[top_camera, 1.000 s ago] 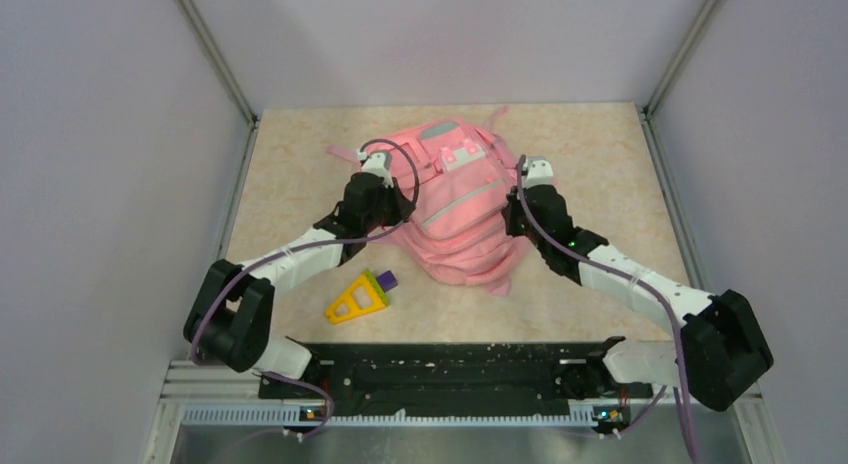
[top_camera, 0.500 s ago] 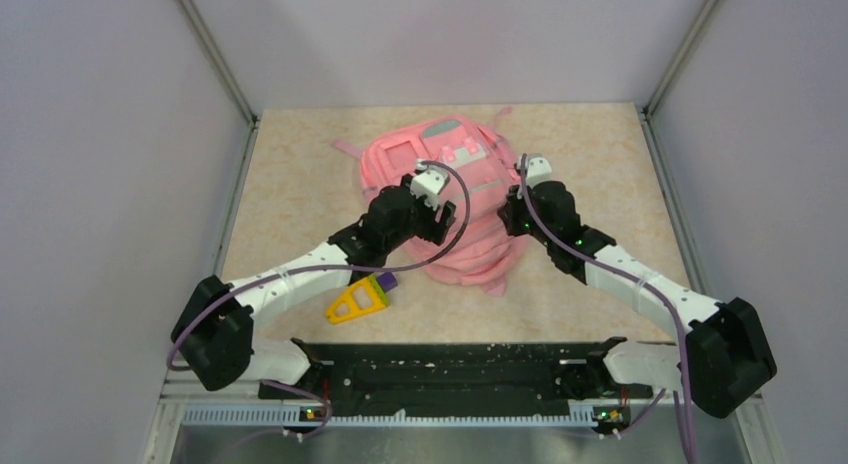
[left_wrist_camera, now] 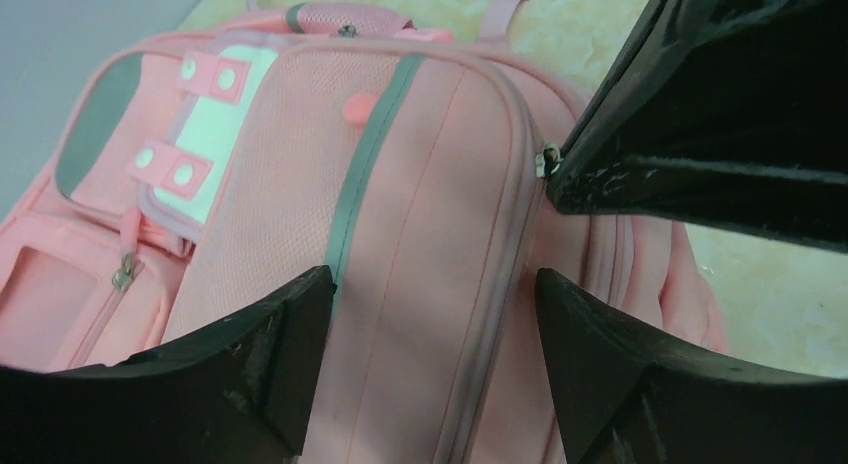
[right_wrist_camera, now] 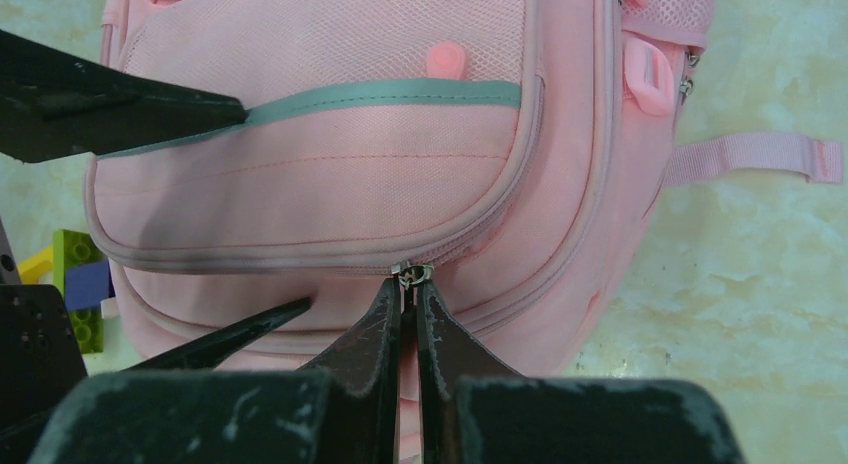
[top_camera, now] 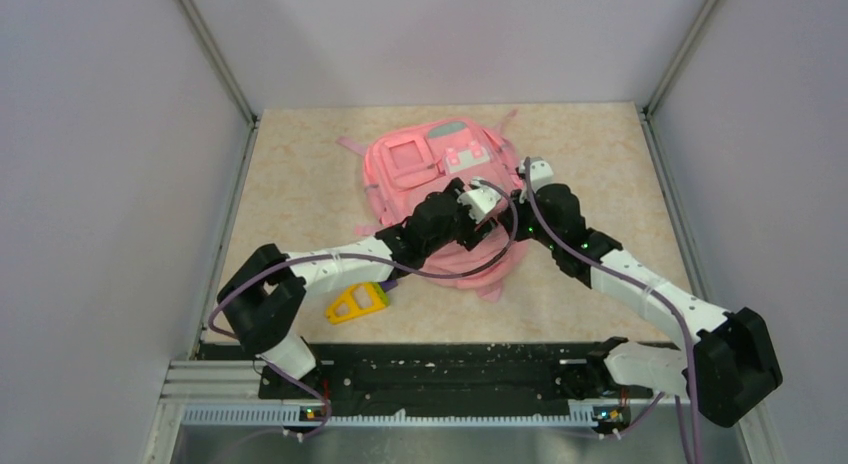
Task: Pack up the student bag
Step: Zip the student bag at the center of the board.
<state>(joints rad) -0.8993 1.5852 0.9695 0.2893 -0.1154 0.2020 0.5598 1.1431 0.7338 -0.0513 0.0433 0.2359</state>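
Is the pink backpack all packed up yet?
Not yet. Done: nothing looks packed; the yellow toy lies on the table beside the student bag. In hand: the right claw pinches a zipper pull on the bag, and the left claw hangs open above it. Left: probably unzip the bag, put the toy in, zip up.

Student bag (top_camera: 410, 164) pink, grey strips; table (top_camera: 300, 184) beige marbled; toy (top_camera: 355, 302) yellow, purple.

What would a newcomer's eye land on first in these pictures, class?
A large soft pink fabric backpack fills the centre of the scene. Both grippers meet over it: the right gripper pinches a small metal zipper pull, the left gripper hangs open above. A yellow triangular plastic toy lies nearer the camera, left of it.
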